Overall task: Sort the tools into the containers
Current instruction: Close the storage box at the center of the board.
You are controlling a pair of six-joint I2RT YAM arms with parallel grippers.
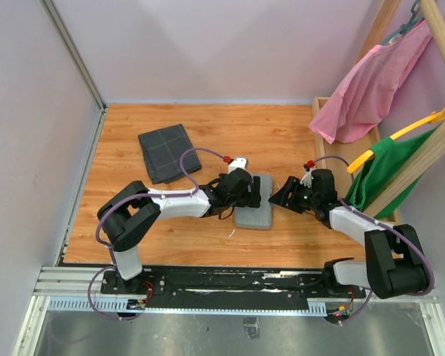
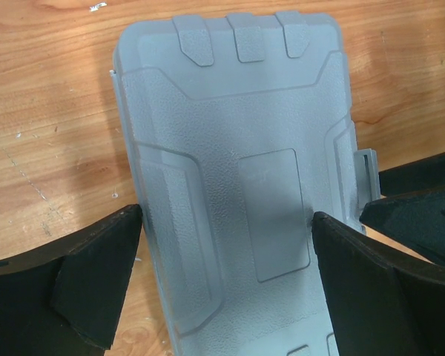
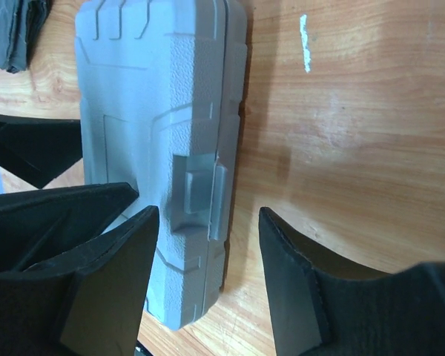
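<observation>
Case (image 2: 230, 148) — left edge straddled by left pincer (image 2: 226, 215).

The case (image 1: 254, 216) lay flat on the table (image 1: 282, 141). Behind it and to its left, well apart, lay the pouch (image 1: 165, 152). The left gripper (image 2: 226, 215) straddled the case's left-hand edge, the right gripper (image 3: 208, 211) its right-hand edge. A rack (image 1: 423, 152) stood well to the case's right.

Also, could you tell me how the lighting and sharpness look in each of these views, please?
Top view: even light, everything sharp. Left wrist view: grey case crisp, its pebbled texture clear, no glare. Right wrist view: bright sheen on the table, dark shadow along the case's right edge.
</observation>
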